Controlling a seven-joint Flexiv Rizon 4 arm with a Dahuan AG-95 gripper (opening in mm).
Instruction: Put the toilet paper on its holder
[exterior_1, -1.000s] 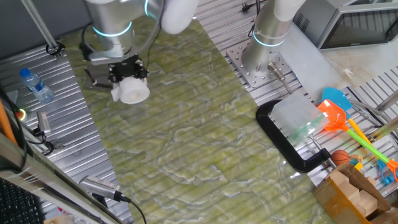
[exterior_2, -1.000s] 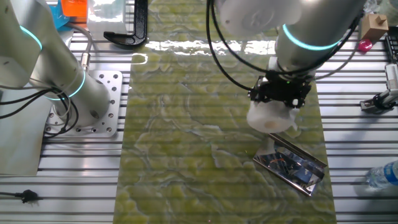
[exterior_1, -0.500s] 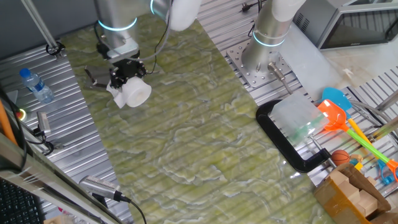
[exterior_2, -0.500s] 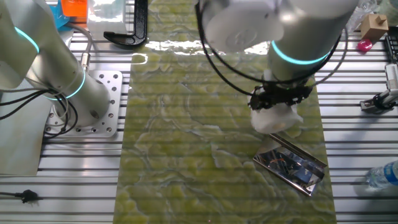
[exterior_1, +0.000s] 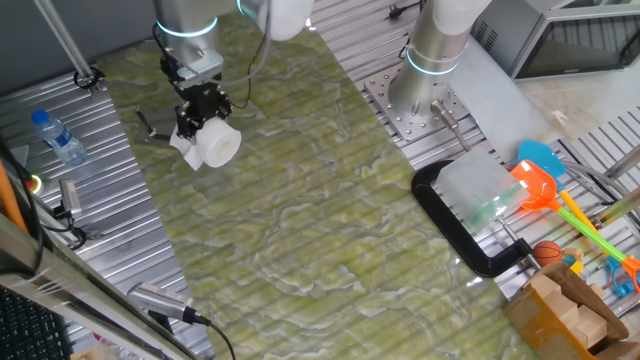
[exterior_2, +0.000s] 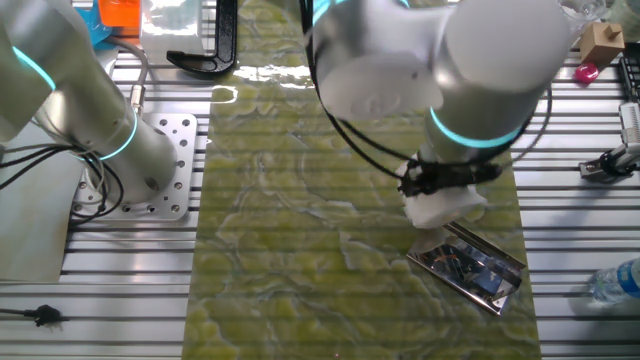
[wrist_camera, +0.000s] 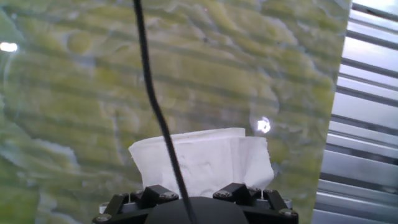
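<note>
One fixed view shows the black two-finger gripper (exterior_1: 201, 113) clamped on the plump white toilet paper roll (exterior_1: 214, 146), held above the green marbled mat (exterior_1: 330, 210). Other fixed view: the roll (exterior_2: 442, 206) hangs just beside the flat dark-grey metal holder plate (exterior_2: 470, 268), on its far side. Hand view: white tissue (wrist_camera: 202, 158) sits between the fingers.

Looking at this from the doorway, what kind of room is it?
Likely a robotics lab: a robot arm's gripper holds the toilet paper over a slotted aluminium table, with another arm's base bolted down nearby.
</note>
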